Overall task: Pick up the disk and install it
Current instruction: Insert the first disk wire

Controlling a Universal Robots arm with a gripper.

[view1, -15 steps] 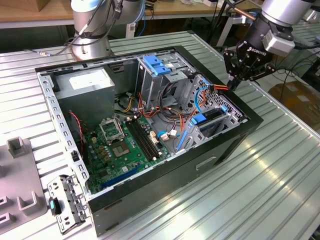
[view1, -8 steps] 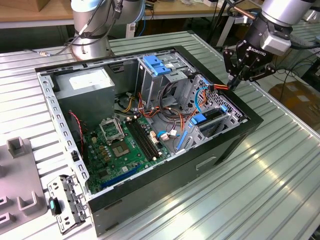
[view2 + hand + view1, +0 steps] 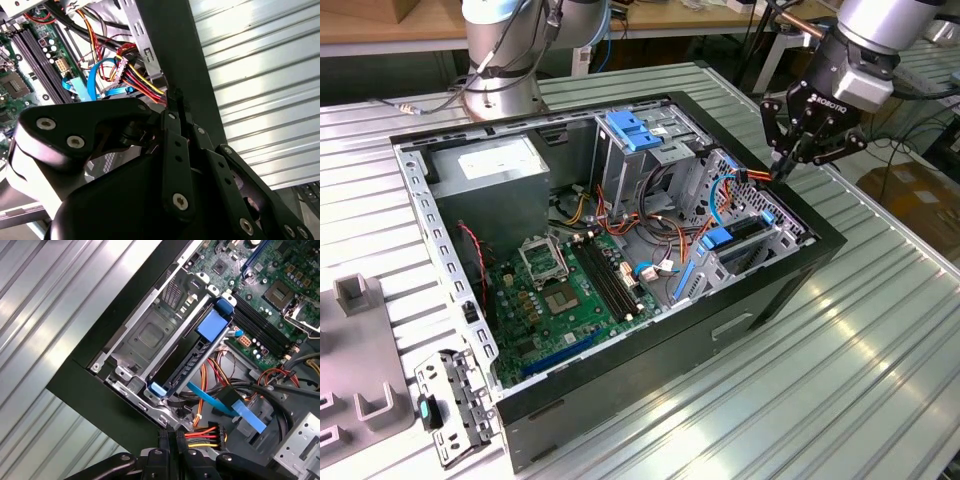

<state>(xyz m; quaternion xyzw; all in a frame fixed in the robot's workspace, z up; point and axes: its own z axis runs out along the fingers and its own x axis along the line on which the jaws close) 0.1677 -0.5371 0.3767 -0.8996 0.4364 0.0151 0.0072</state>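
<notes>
The disk [image 3: 186, 365] stands on edge in the metal drive cage [image 3: 145, 340] at the case's corner, dark, with blue side rails. In the exterior view its blue rail end [image 3: 720, 239] shows in that cage toward the exterior view's right. My gripper [image 3: 782, 171] hangs just above the case's rim beside the cage. Its fingers [image 3: 172, 442] are pressed together on a bundle of red, yellow and black power wires [image 3: 200, 436] that ends in a black connector. The same wires [image 3: 142, 85] run up to the gripper [image 3: 175, 102] in the second wrist view.
The open black computer case [image 3: 650, 350] lies on a ribbed metal table. Inside are a green motherboard [image 3: 560, 290], a grey power-supply box [image 3: 490, 170], a light-blue bracket [image 3: 635, 130] and a blue flat cable [image 3: 215, 402]. Grey fixtures [image 3: 360, 300] sit at the exterior view's left.
</notes>
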